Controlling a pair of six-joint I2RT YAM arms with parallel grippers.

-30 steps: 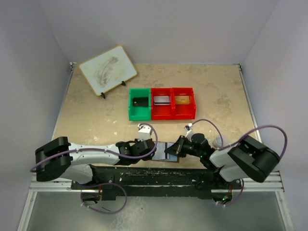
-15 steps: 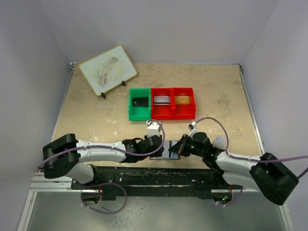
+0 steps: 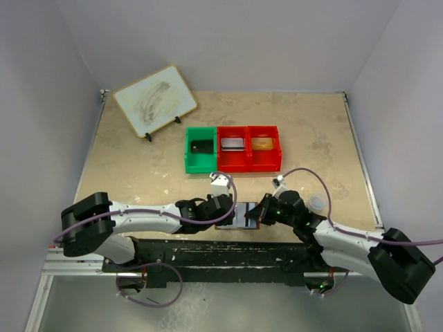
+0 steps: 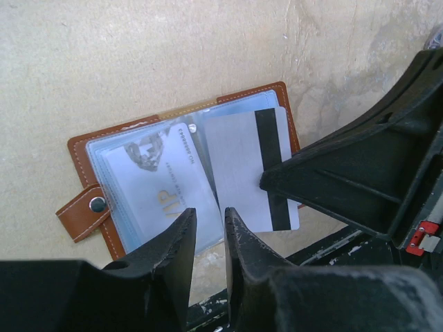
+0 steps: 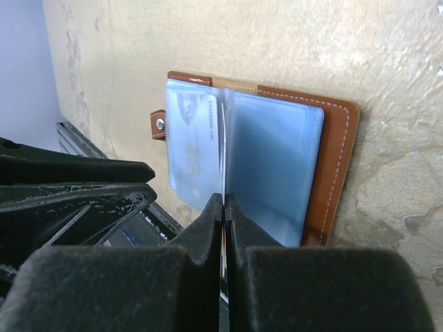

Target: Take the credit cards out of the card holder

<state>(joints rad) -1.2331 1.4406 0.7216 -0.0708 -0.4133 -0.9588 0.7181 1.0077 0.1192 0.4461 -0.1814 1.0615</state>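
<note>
Board, far left: a pale board (image 3: 156,100) on small feet stands tilted near the table's (image 3: 131,173) far left corner, well apart from the work.
Green bin: green bin (image 3: 201,150), mid-table, holds one dark item; it touches the red bins on its right.
Left gripper: left gripper (image 4: 209,216) sits at the near edge of the table, just left of the card holder in the overhead view. Its fingers (image 4: 176,249) stand slightly parted, with a narrow gap and nothing seen clamped in it. The tips are over the holder's near edge; contact cannot be confirmed.
Card holder: card holder (image 4: 114,173) lies open and flat on the table between the two grippers, brown leather outside, clear bluish sleeves inside. Snap tab (image 4: 82,213) sticks out on the side toward the left arm.
Sleeved card: a pale printed card (image 4: 156,176) sits inside the sleeve on the tab side.
Credit card: grey credit card (image 4: 239,162) with a black stripe is held tilted above the other half, one corner past the leather edge. Whether any part is still in a sleeve cannot be told.
Red bins: two red bins (image 3: 249,148), one with a grey item, one with a tan item.
Right gripper: right gripper (image 5: 223,202) is clenched on the credit card, which shows edge-on between its pads.
</note>
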